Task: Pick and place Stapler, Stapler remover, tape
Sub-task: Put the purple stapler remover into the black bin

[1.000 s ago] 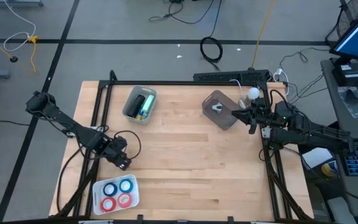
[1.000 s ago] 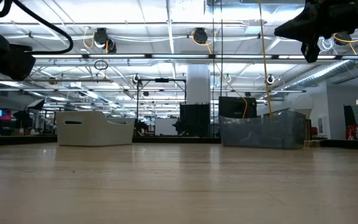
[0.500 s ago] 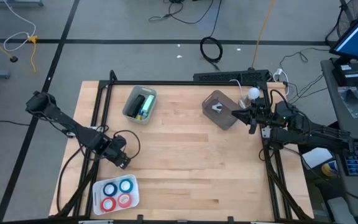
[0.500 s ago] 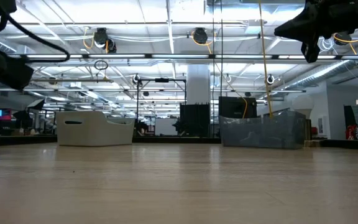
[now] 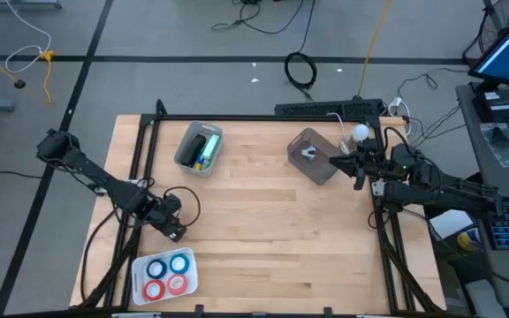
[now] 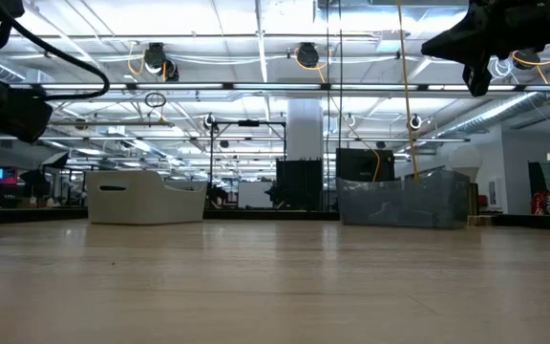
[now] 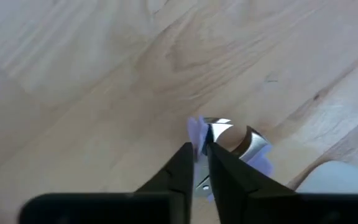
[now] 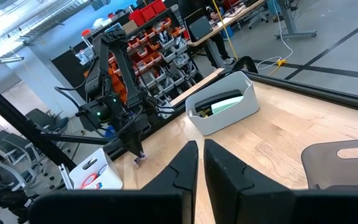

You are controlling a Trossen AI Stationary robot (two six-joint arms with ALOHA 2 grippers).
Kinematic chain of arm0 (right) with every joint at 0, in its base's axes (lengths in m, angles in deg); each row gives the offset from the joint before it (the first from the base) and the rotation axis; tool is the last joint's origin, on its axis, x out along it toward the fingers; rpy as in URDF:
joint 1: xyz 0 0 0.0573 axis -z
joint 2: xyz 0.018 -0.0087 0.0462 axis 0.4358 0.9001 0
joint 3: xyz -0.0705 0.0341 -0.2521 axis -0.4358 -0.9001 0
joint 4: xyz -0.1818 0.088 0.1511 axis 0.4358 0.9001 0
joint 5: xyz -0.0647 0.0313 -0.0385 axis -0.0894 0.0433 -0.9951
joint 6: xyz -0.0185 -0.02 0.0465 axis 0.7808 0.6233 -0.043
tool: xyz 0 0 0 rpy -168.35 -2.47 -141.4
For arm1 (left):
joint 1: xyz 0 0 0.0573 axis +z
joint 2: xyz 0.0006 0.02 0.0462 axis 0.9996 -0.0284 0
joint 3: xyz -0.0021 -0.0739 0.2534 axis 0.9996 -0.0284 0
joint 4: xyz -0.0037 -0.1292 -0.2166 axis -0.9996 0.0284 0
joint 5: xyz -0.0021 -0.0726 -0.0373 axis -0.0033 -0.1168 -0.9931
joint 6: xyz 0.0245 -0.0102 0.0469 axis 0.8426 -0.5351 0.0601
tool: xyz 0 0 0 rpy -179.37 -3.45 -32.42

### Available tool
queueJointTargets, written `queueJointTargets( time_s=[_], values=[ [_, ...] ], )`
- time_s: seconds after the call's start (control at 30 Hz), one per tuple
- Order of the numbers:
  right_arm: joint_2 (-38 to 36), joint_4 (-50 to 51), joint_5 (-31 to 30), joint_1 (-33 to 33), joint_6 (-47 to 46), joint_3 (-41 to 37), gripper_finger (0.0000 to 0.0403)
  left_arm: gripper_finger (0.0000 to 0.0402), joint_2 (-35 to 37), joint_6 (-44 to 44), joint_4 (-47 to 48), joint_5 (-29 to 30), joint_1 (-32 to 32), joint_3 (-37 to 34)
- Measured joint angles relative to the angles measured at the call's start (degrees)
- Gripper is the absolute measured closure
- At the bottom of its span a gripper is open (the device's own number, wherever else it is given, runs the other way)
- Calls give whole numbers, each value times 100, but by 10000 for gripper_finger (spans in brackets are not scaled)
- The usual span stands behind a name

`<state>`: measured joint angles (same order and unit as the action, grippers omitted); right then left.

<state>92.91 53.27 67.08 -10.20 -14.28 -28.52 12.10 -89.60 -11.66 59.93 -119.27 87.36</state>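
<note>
Table (image 5: 263, 221): plain wood top, no change in the last sec.

R arm parked at 2 o'clock. Right gripper (image 8: 199, 144) has fingers pressed together, nothing in them, and sits just beside the grey bin (image 5: 318, 168) at 1 o'clock. That bin has a small pale V-shaped item in it, too small to ID.

White bin (image 5: 184, 152) at 11 o'clock holds the green stapler (image 5: 207, 148), so that part looks done.

White tray (image 5: 140, 265) at 7 o'clock holds the 4 tape rolls (image 5: 157, 268), 2 blue and 2 red, also placed.

L arm is the one working. Left gripper (image 7: 199, 146) is at approx 8 o'clock, between the tray and table ctr, near the tray's corner. Vs half a sec ago it has shifted only a hair, and the arm's bulk in the low view has moved slightly too. Reads as a re-grip, not a carry.

Staple remover (image 7: 241, 140), purple w/ chrome jaws, is right at the fingertips. The fingers are nearly together w/ its purple edge in the slit. Looks pinched, but can't tell if it's off the wood.

Judgement: last item left, prob bound for the grey bin. A thin edge grip could slip on the lift.
</note>
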Motion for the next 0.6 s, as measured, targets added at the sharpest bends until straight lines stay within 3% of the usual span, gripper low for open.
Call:
queueJointTargets(
  time_s=[0.13,0.6],
  values=[
    [-2,0,-16,0,0,0,385,394,-5,172,-113,269,4,-7],
    [0,-2,-146,2,-127,0,385,398,-11,257,-290,737,7,33]
  ],
)
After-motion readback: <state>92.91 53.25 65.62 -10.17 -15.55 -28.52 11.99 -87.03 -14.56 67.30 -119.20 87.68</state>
